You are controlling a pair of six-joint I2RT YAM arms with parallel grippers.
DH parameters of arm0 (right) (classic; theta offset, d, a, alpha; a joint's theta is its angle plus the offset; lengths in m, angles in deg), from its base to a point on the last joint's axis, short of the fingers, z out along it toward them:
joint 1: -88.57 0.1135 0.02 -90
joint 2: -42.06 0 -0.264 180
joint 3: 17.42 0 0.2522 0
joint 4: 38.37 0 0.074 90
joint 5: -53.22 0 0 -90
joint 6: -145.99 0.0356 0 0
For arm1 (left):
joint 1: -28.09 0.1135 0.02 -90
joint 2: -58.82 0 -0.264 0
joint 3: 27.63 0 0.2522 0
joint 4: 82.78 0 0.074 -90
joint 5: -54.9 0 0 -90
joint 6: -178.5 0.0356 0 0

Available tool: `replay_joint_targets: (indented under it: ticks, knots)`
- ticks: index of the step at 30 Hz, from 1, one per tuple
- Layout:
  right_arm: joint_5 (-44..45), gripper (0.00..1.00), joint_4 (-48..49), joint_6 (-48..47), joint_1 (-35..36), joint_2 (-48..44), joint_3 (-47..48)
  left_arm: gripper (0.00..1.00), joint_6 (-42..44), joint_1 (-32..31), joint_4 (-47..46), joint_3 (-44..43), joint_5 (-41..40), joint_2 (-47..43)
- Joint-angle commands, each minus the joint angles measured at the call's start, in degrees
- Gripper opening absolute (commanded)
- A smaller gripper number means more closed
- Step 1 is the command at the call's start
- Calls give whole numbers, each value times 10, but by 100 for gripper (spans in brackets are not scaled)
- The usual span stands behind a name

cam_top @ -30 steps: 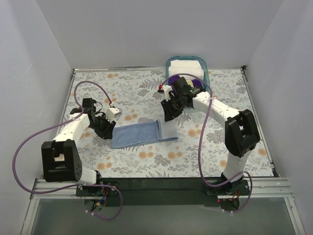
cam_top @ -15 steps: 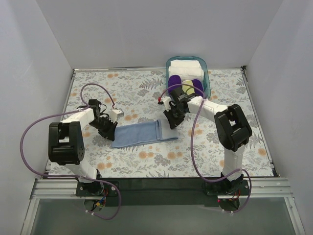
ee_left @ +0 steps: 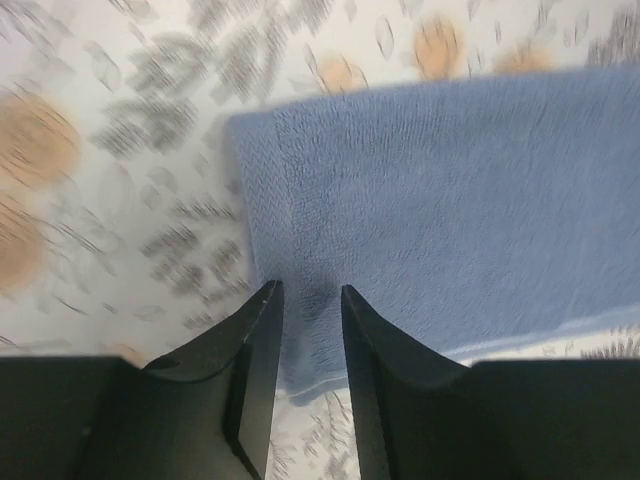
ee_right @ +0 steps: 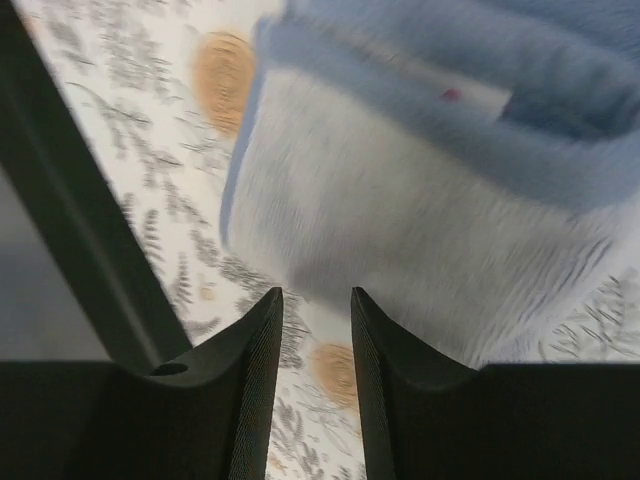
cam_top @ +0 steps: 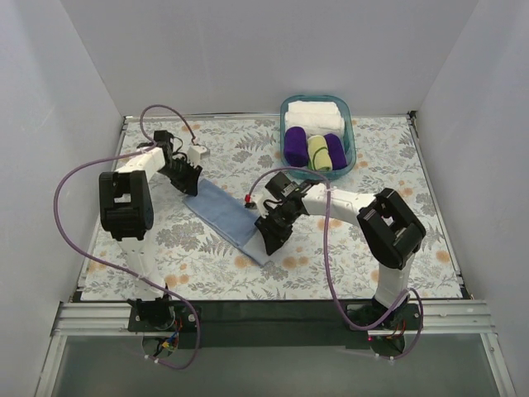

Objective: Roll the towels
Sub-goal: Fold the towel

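Observation:
The light blue towel (cam_top: 225,217) lies flat and slantwise on the flowered tablecloth, running from far left to near right. My left gripper (cam_top: 188,178) sits at its far-left end; in the left wrist view the jaws (ee_left: 308,290) stand narrow with the towel's (ee_left: 450,200) edge under the tips. My right gripper (cam_top: 269,240) sits at its near-right end, where the narrow jaws (ee_right: 316,292) stand part open at the edge of the towel (ee_right: 420,220), which is blurred. The yellow-green towel (cam_top: 317,152) lies rolled in the basket.
A pale blue basket (cam_top: 350,132) at the back holds white folded towels (cam_top: 316,114) and two purple rolls (cam_top: 295,142), (cam_top: 335,149). The dark near edge of the table (ee_right: 60,200) shows close to my right gripper. White walls surround the table.
The blue towel has swung from lying crosswise to lying slantwise. My left gripper moved far with one end. My right gripper moved near and left with the other end.

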Motion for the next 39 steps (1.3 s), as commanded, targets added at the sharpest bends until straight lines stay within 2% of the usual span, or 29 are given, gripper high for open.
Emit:
replay_joint_targets:
  ticks: [1,4,8,11,13,17,23,28,34,39]
  knots:
    - [-93,35,-18,24,-14,-31,63,30,-4,-1,26,-104,63,18]
    - [-105,36,-17,29,-46,-58,69,32,-10,-1,31,-100,74,-8]
    - [-37,38,-19,-3,-81,-70,53,32,-34,-1,9,-13,57,-79]
    - [-19,37,-18,-14,-82,-54,43,33,-51,-5,-1,27,89,-121]
    - [-21,36,-16,-15,-82,-39,46,33,-115,-5,-41,75,86,-142]
    - [-39,35,-8,-10,-81,7,50,26,-138,-38,-62,101,66,-129]
    - [-63,29,14,3,-78,48,25,21,-133,-46,-77,68,42,-60]
    - [-87,31,46,32,-52,53,-5,20,-119,-53,-83,14,65,6]
    - [-132,35,57,66,-12,60,-4,22,-94,-79,-62,-95,102,101]
    - [-146,37,54,59,-14,27,-13,31,-100,-86,-60,-138,153,108]
